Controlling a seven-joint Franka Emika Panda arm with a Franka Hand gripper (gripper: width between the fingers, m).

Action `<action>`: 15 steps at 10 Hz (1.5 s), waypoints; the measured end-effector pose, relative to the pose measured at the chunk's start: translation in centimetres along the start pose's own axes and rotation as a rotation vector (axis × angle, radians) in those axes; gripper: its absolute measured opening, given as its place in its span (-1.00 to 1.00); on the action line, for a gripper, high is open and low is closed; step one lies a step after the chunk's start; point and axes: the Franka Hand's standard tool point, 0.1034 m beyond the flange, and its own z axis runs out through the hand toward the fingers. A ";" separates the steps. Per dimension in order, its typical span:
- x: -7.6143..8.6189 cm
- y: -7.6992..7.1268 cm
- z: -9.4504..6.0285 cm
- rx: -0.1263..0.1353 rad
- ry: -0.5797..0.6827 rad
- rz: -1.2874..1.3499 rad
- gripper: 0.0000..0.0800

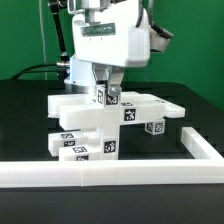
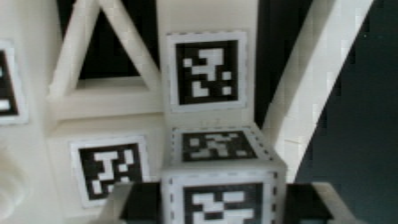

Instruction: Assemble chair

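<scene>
The chair's white tagged pieces form a blocky stack [image 1: 95, 125] in the middle of the black table: a flat panel on top, lower blocks with tags toward the front. My gripper [image 1: 108, 95] hangs straight over it and is shut on a small white tagged block [image 1: 108, 97] standing on the top panel. In the wrist view the block [image 2: 221, 165] fills the lower middle, with a dark finger [image 2: 139, 200] pressed against each side. Behind it stand the chair's white tagged panels [image 2: 205, 75].
A long white border frame [image 1: 120, 172] runs along the front and up the exterior view's right [image 1: 200, 145]. A small tagged white cube [image 1: 155, 126] sits at the stack's right end. Green backdrop behind the black table.
</scene>
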 end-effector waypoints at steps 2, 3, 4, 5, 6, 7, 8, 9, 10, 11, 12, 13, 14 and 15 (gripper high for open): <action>-0.1 0.0 0.0 0.002 -0.006 0.072 -0.09; -0.1 0.0 0.0 0.002 -0.006 0.068 -0.09; -0.1 0.0 0.0 0.002 -0.006 0.064 0.25; -0.1 0.0 0.0 0.002 -0.006 0.063 0.54; -0.1 0.0 0.0 0.002 -0.006 0.057 0.60; -0.3 -0.1 -0.2 0.005 -0.007 0.053 0.60; -0.8 -0.2 -0.5 0.008 -0.008 0.034 0.62; -1.9 0.0 -0.6 0.006 -0.011 -0.006 0.62; -3.0 0.3 -0.6 -0.003 -0.006 -0.119 0.62; -3.6 0.6 -0.6 -0.006 -0.009 -0.187 0.62; -3.6 0.6 -0.5 -0.005 -0.014 -0.180 0.62; -3.7 0.6 -0.5 -0.006 -0.014 -0.181 0.62; -3.7 0.6 -0.4 -0.007 -0.014 -0.182 0.62; -3.7 0.6 -0.4 -0.007 -0.014 -0.182 0.62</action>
